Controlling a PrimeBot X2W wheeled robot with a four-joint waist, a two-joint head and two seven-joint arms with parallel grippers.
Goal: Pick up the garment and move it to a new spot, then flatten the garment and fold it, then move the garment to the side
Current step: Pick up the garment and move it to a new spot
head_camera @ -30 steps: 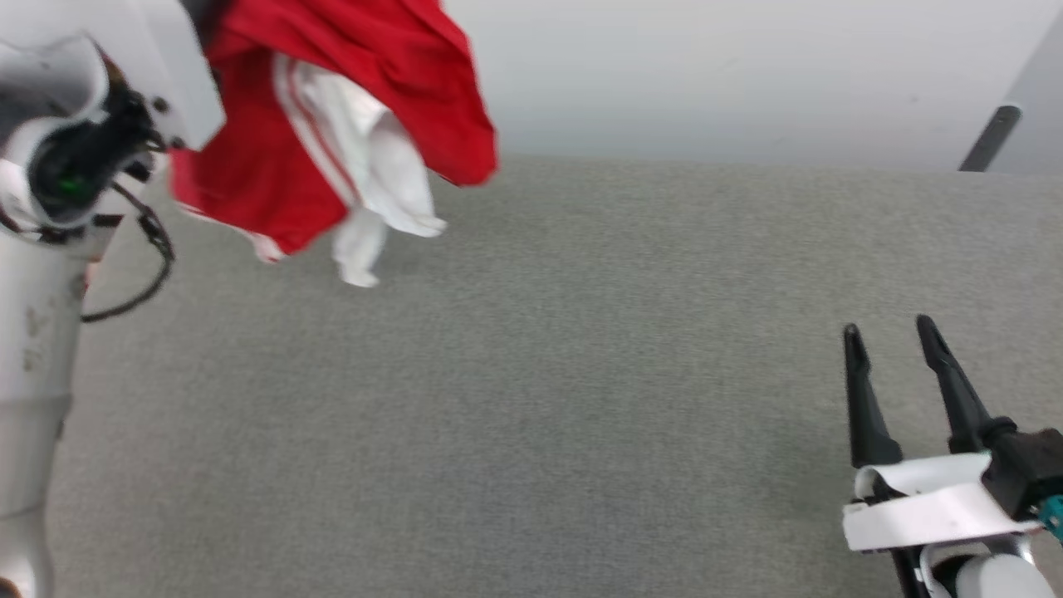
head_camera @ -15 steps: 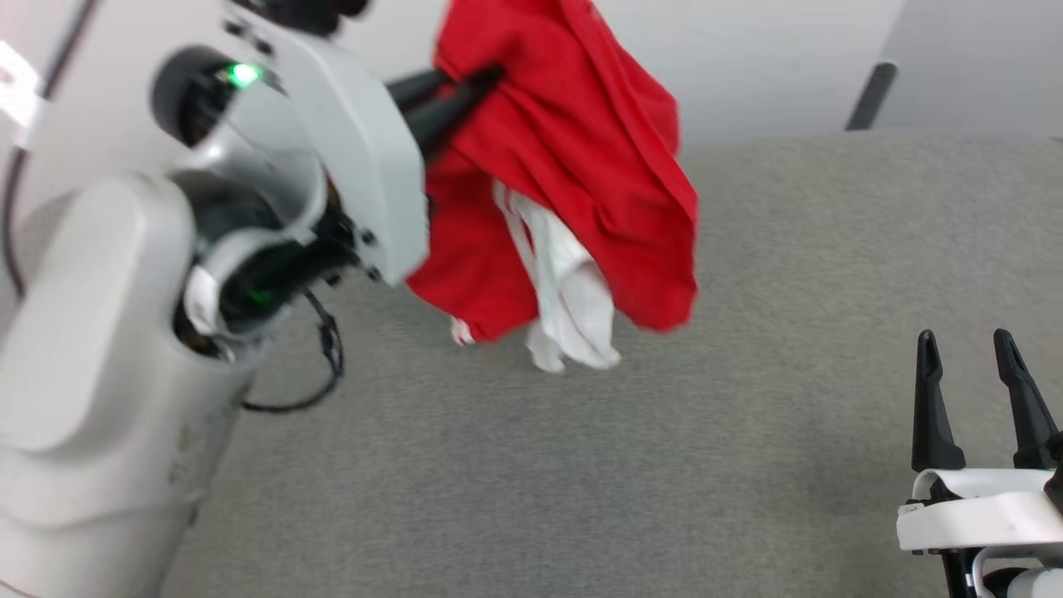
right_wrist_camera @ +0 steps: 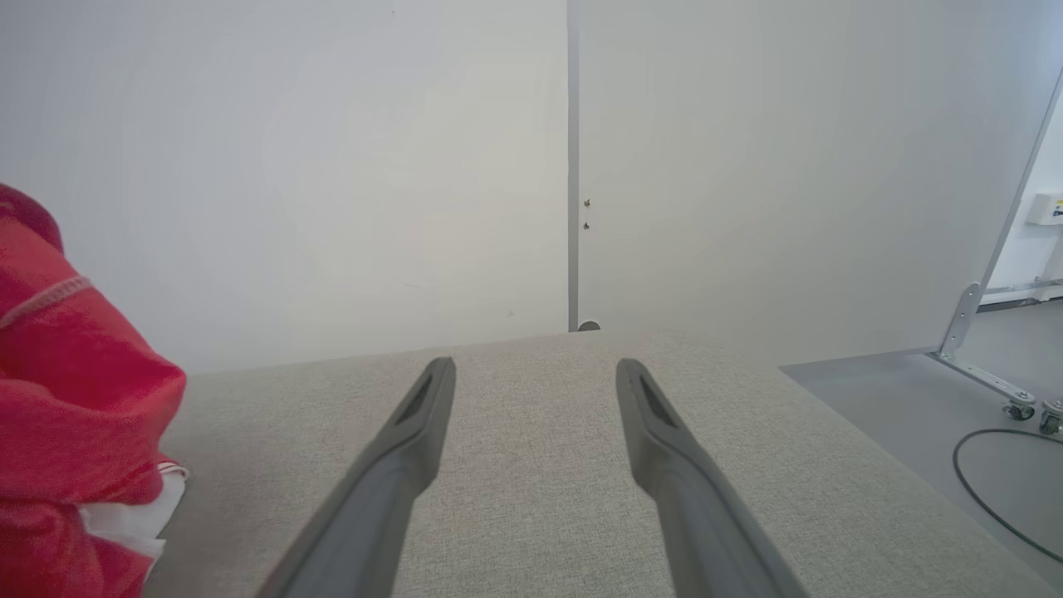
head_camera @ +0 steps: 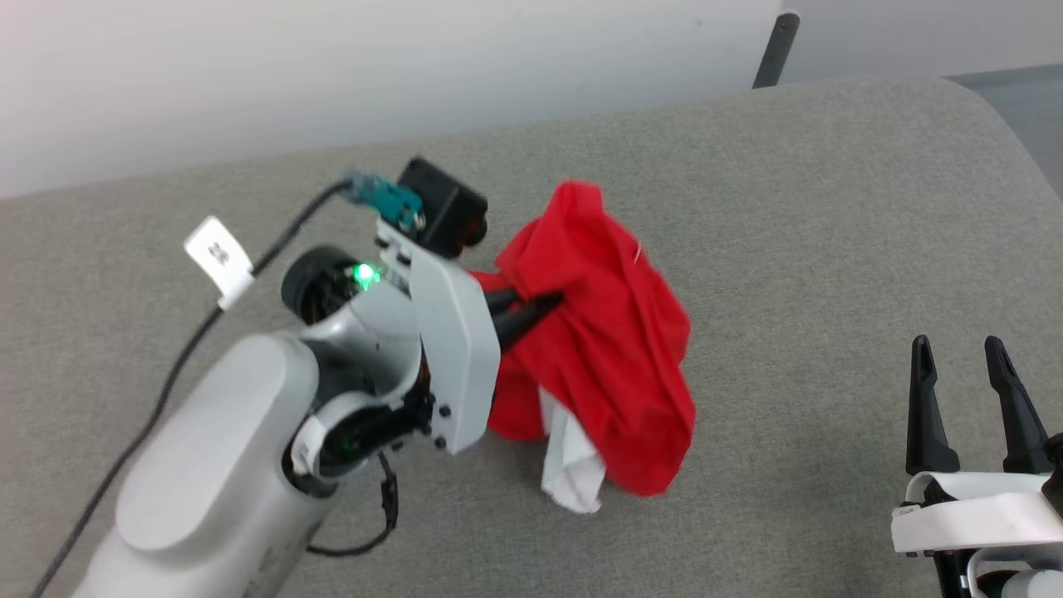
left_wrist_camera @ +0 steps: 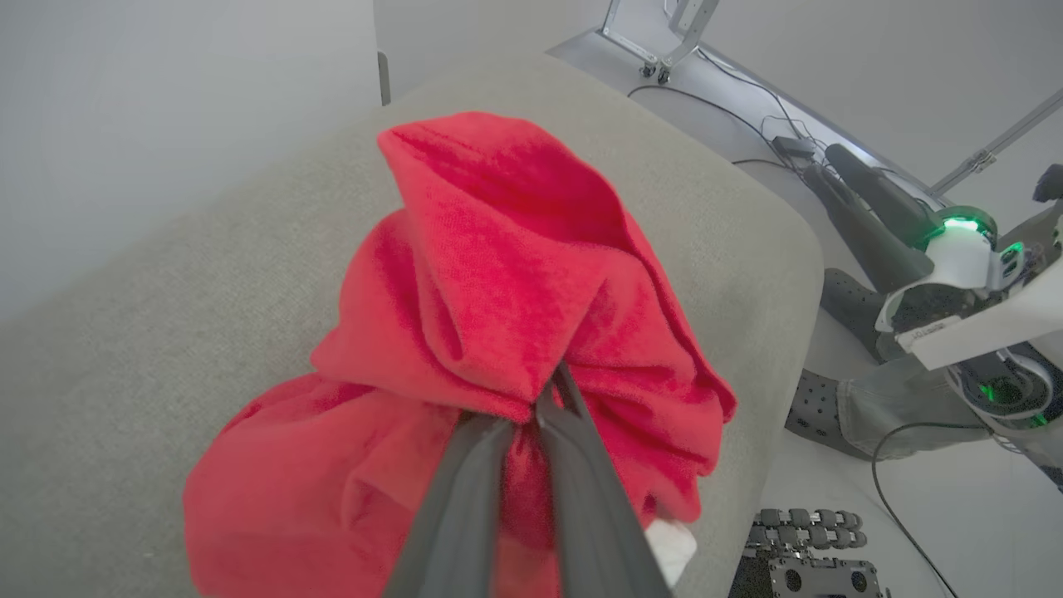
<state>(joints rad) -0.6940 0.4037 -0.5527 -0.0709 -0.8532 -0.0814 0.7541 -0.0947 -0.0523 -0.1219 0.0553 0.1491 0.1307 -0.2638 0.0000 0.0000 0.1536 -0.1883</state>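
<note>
The left gripper [head_camera: 558, 297] was pinched almost fully closed on a fold of the garment [head_camera: 614, 365], its two dark fingers [head_camera: 519, 320] pressed together with red cloth bunched between and around their tips. Seen along those fingers from the left wrist, the left gripper [left_wrist_camera: 540, 399] had the garment [left_wrist_camera: 498, 274] gathered into a peak above the pinch, the rest falling away in loose folds to either side.

The garment hung as a crumpled red bundle over the middle of the grey upholstered surface [head_camera: 789, 208], a little right of centre and well in from its far edge. A white sleeve [head_camera: 573, 473] drooped from the near underside of the bundle. I could not tell whether the lowest folds touched the upholstery or hung just clear of it.

The right gripper [head_camera: 955, 349] sat at the near right, well apart from the garment, its fingers spread wide with nothing between them. From its own wrist, the right gripper [right_wrist_camera: 536, 370] pointed across bare upholstery toward the pale wall [right_wrist_camera: 332, 166], and the garment [right_wrist_camera: 66, 374] showed at the far left, a red fold with a scrap of white beneath.

A dark cable [head_camera: 166, 382] trailed along the left arm. Beyond the right edge of the surface, a person's foot in a dark perforated shoe [left_wrist_camera: 818, 407] stood on the floor [left_wrist_camera: 955, 531].
</note>
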